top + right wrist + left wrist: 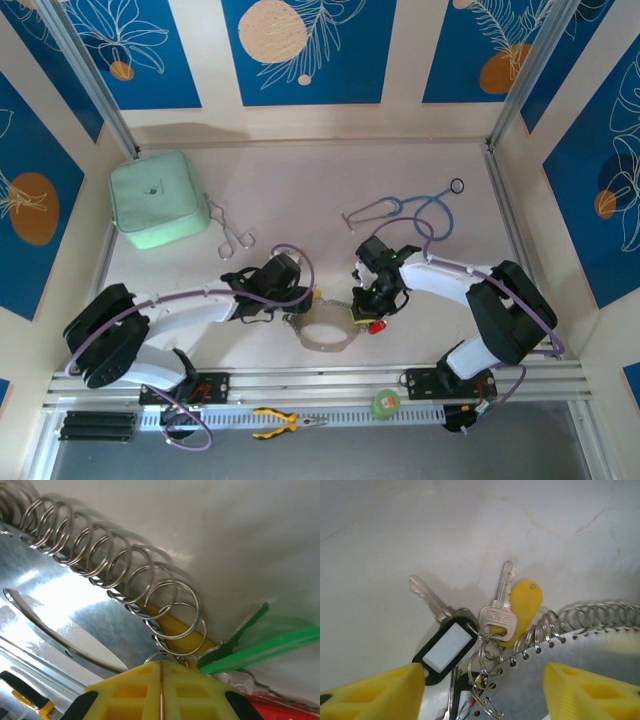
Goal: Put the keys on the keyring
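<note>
The keyring (325, 335) is a silvery loop with a wire coil (585, 616) along it, lying near the table's front between both arms. My left gripper (303, 298) (482, 676) hangs open over its left side. Below it lie a black-tagged key (445, 645) and a silver key (501, 605) on a yellow tag (526, 602), joined to the loop by small split rings (487, 655). My right gripper (368, 305) (161, 664) is shut at the coil (125, 570), a small ring at its tips. A green tag (260, 647) and a red tag (377, 327) lie beside it.
A mint-green pouch (155, 200) sits at the back left with metal forceps (232, 232) beside it. A blue stethoscope (410, 210) lies at the back right. Yellow-handled pliers (285, 423) and a green tape roll (386, 403) rest on the front rail.
</note>
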You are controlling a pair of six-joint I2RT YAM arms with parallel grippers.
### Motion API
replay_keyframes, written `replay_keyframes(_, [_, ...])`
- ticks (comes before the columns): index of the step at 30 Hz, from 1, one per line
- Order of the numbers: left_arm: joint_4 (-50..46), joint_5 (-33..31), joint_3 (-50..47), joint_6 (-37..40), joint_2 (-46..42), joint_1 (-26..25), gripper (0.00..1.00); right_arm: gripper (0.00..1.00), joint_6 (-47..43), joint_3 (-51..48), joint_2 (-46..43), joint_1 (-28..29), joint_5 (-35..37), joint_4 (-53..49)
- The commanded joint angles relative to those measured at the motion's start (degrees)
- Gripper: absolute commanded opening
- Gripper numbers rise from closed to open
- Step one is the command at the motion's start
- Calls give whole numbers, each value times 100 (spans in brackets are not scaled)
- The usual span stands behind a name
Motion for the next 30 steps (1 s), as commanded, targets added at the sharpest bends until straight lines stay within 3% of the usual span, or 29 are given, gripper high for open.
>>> replay_keyframes(1, [-148,-50,69,-75,169,-56,59,12,84,48,-159,92,-339,-74])
replay_keyframes(5, [-314,49,157,-57,327,-53,52,21,-86,135,-492,-270,-150,-203])
replay_keyframes(13, [-487,168,53,-389,311,-53,41,23,-682,515,-900,-1132,349,-441])
replay_keyframes(22, [-425,-19,272,-364,467,-57,10,23,-989,737,-903,-1437,261,-362])
replay_keyframes(25, [-422,-206,303,-152,373,-56,1,23,-1108,828,-895,-1525,227,-306])
replay_keyframes(30, [-72,-619,259,893,80,-57,0,23,-1408,1062,-889,-1613,58,-136])
